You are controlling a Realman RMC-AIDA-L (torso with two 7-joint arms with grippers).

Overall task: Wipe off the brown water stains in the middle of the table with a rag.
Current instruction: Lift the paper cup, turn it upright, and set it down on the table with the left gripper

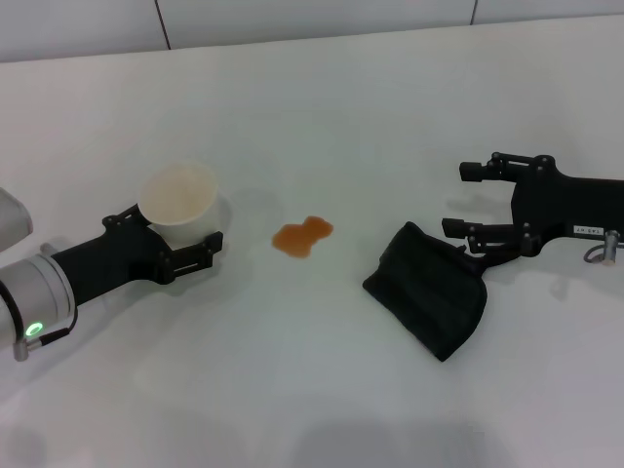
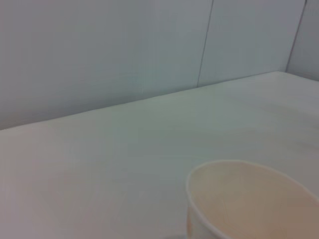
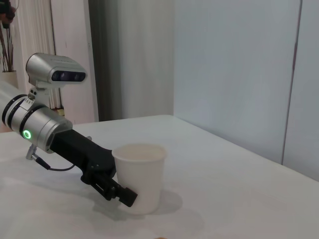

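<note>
Orange-brown stain (image 1: 302, 237) is seen untouched at the middle of the white surface (image 1: 390, 107), so the wiping is judged not yet begun. Black rag (image 1: 429, 289) lies bunched just right of it, one corner at the lower finger of the right claw (image 1: 466, 200), whose fingers are spread apart and closed on nothing. A white paper cup (image 1: 179, 204) is held upright left of the stain, clamped by the left claw (image 1: 185, 252). Gripping the rag and sweeping it across the stain remain to be done.
</note>
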